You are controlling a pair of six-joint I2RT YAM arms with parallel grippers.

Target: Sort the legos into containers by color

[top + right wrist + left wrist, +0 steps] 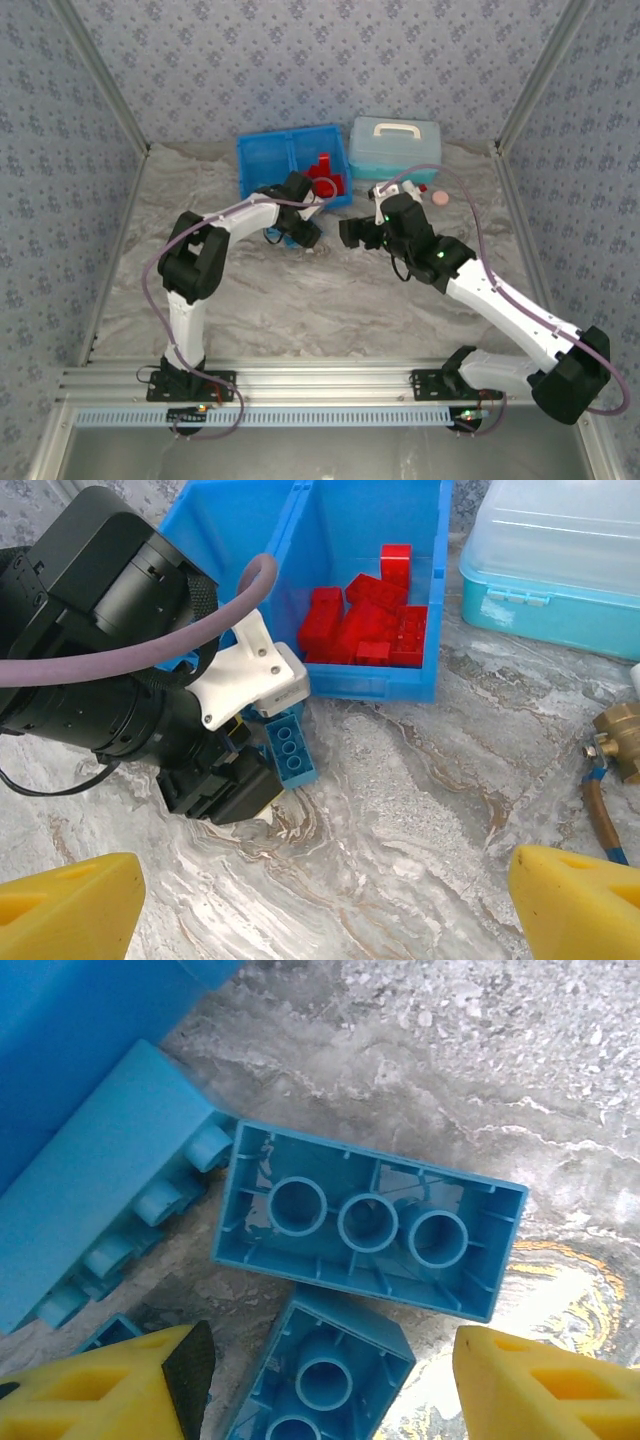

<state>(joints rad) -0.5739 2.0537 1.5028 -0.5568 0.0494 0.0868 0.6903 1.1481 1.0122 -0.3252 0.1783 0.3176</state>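
Several red legos [365, 620] lie piled in the right compartment of the bright blue tray [437, 575], and the pile [325, 178] shows from above too. Four light blue legos rest on the table just in front of the tray [262, 160]: one upside down [370, 1222], one on its side [110, 1180], one [325, 1370] between my left gripper's yellow fingers [545, 1385], and one partly hidden behind a finger. My left gripper [330, 1395] is open and low over them. My right gripper [320, 920] hangs open above bare table, right of the left gripper [170, 730].
A pale-blue lidded case [395, 145] stands right of the tray. A brass fitting with a hose [618, 742] and a pink disc [438, 198] lie on the right. The marbled table [420, 840] stretches open toward the near side.
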